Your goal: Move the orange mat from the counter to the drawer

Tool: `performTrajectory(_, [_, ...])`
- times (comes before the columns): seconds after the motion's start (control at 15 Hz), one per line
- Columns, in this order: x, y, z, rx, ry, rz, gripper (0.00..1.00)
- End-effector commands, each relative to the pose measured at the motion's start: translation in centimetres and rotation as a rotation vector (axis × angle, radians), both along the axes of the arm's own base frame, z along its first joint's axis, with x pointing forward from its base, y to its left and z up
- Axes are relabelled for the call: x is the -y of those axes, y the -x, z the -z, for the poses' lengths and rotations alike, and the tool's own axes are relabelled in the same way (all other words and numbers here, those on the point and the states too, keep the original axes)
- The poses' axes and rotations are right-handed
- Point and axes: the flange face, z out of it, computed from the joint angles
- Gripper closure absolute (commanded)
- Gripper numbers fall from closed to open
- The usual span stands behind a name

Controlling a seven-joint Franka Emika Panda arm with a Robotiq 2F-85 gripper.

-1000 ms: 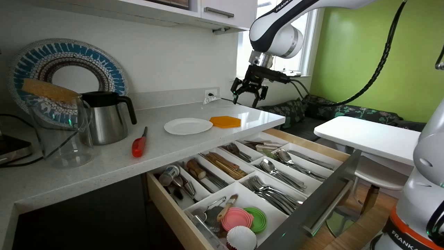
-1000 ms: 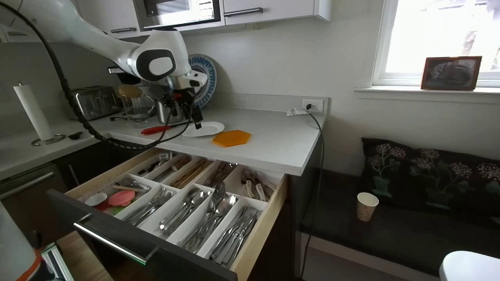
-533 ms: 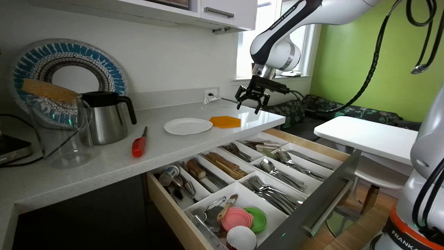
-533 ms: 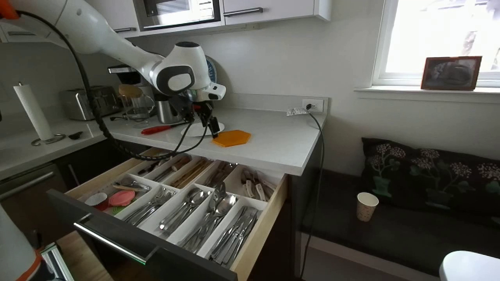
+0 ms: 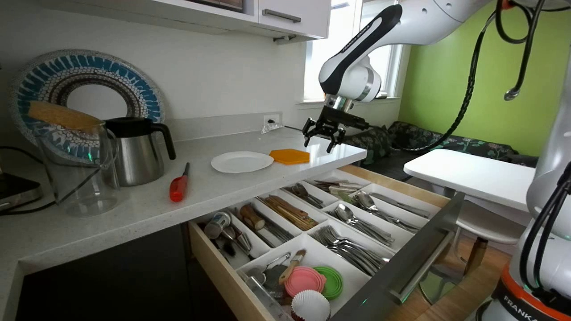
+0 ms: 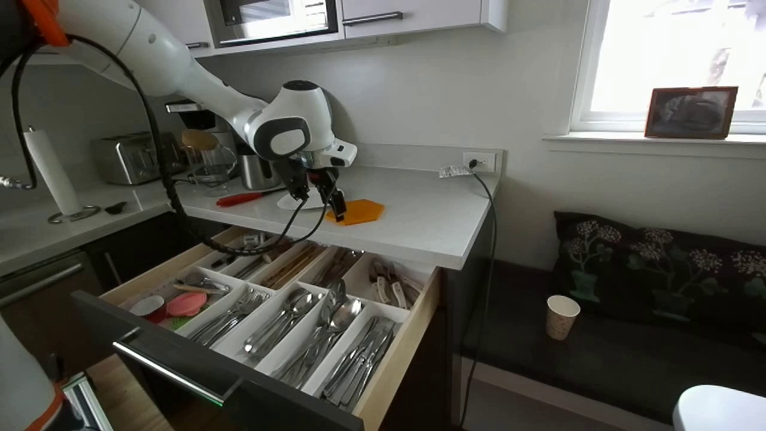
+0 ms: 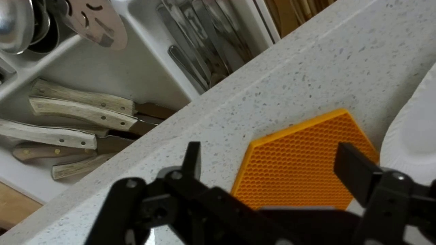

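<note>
Orange, 6-sided and flat, the mat [image 7: 299, 170] lies on the pale speckled counter [image 7: 306, 75], its corner touching or just beside the white plate [image 7: 414, 132]; which, cannot be told. The gripper [image 7: 268, 154] hangs above the mat, its 2 fingers wide apart and holding nothing. In the wrist view, 1 finger shows against bare counter, while its partner overlaps the mat on the plate's side. Lowered straight from here, that partner could land on the mat and pin it rather than pass its edge. Shifting further over might shove the plate. Because the mat looks thin, closing fingers could also ride over it. Below the counter's edge the drawer [image 5: 221, 276] is pulled out; a poor hold might let the mat fall and lie crooked across the wood-handled knives [image 7: 85, 111].
</note>
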Motion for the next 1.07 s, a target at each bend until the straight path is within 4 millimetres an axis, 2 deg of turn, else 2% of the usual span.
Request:
performTrajectory(0.0, [0.0,0.0,-0.1,0.0,0.0,0.0,0.0])
performTrajectory(0.47, [-1.9,-3.1,3.0,0.051,-0.049,0.048,0.0])
performTrajectory(1.0, [-0.7,-6.6,5.5,0.064,-0.138,0.166,0.0])
